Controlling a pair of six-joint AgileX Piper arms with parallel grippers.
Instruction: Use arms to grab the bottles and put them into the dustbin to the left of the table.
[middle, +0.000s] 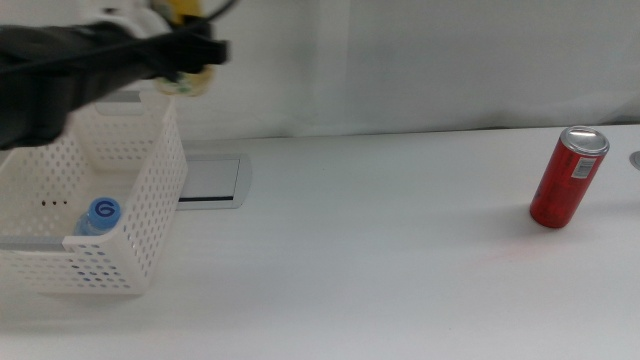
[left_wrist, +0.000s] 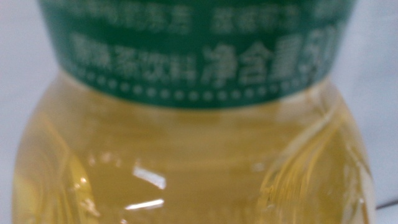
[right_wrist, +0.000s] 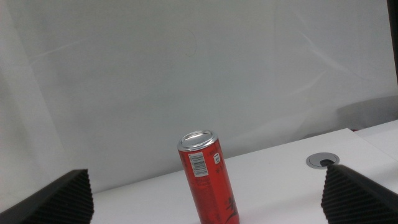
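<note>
Jaws of the left gripper (middle: 190, 52) clamp the yellow bottle (left_wrist: 193, 143) above the basket (middle: 150, 200); the right gripper (right_wrist: 205, 193) stands apart facing a red can (right_wrist: 208, 177).

Yellow bottle (middle: 185, 45) above dustbin (middle: 150, 200); water bottle (middle: 100, 217) inside

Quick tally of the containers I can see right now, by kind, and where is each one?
Bottles: 2, a water bottle in the dustbin and a yellow drink bottle held by the left end effector above the dustbin.
Cans: 1, a red can upright on the table.
Dustbins: 1.
Total: 4.
</note>
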